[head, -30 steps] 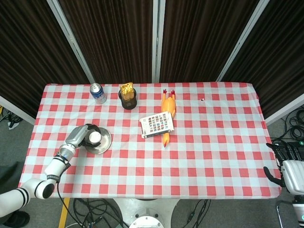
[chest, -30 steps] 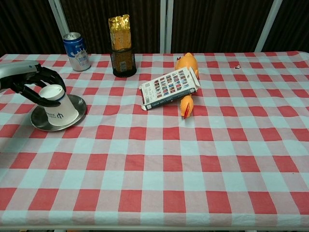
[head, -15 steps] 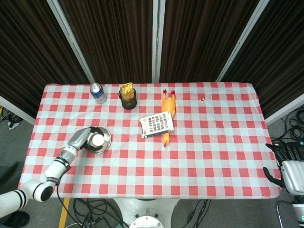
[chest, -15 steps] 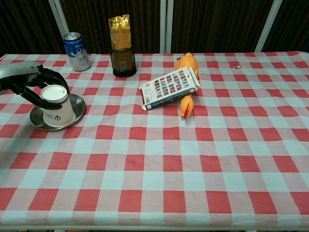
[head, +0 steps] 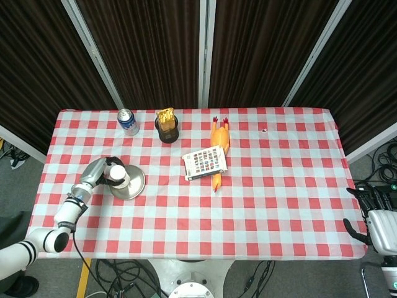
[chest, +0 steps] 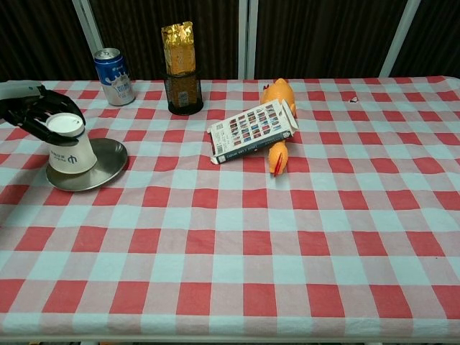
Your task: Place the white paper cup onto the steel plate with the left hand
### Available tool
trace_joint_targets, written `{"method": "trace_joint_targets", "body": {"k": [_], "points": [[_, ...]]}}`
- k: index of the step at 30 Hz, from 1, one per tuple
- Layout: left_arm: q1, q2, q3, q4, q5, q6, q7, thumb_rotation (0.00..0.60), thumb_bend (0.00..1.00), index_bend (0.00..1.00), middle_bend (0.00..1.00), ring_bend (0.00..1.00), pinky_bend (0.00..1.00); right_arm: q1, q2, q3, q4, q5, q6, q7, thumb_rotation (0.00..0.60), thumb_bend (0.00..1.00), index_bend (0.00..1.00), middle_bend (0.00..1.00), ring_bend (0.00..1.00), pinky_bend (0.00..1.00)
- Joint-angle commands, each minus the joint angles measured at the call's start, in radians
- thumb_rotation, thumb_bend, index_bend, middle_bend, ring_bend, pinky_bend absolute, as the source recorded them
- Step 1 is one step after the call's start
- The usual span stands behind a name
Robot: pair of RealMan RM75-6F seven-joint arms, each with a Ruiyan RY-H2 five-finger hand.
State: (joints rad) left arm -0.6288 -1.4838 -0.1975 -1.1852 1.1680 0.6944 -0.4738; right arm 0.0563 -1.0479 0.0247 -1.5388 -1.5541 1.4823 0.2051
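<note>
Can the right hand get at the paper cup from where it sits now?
Probably not. The right hand sits off the table's far right corner, while the white paper cup stands on the steel plate at the far left, in the left hand.

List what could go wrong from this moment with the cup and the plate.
1. The white paper cup stands upside down near the left edge of the steel plate, so it may tip or slide off on release.
2. The left hand is wrapped around the cup's top; pulling away could drag it over.
</note>
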Motion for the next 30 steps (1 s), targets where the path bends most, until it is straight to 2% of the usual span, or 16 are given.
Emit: {"method": "trace_joint_targets", "body": {"k": [1, 6, 16, 25, 30], "points": [[0.011, 0.014, 0.009, -0.051, 0.05, 0.006, -0.048, 0.6, 0.26, 0.48, 0.37, 0.22, 0.23, 0.001, 0.0, 0.0, -0.001, -0.001, -0.001, -0.001, 0.6, 0.27, 0.15, 0.2, 0.0, 0.07], [0.021, 0.018, 0.031, -0.09, 0.13, 0.041, -0.103, 0.6, 0.26, 0.48, 0.36, 0.22, 0.23, 0.0, 0.004, 0.002, -0.005, 0.002, 0.0, -0.006, 0.6, 0.27, 0.15, 0.2, 0.0, 0.07], [0.049, -0.092, -0.013, 0.101, 0.043, 0.114, -0.11, 0.6, 0.28, 0.48, 0.37, 0.22, 0.23, 0.001, 0.006, 0.002, -0.01, 0.0, 0.0, -0.01, 0.6, 0.27, 0.15, 0.2, 0.0, 0.07], [0.066, -0.072, 0.038, -0.002, 0.154, 0.173, -0.121, 0.6, 0.29, 0.48, 0.37, 0.22, 0.23, 0.005, 0.005, 0.001, -0.013, -0.002, -0.005, -0.014, 0.6, 0.27, 0.15, 0.2, 0.0, 0.07], [0.048, -0.082, 0.041, 0.021, 0.146, 0.149, -0.087, 0.6, 0.29, 0.48, 0.36, 0.22, 0.23, 0.004, 0.009, 0.003, -0.017, 0.002, -0.004, -0.018, 0.6, 0.27, 0.15, 0.2, 0.0, 0.07]]}}
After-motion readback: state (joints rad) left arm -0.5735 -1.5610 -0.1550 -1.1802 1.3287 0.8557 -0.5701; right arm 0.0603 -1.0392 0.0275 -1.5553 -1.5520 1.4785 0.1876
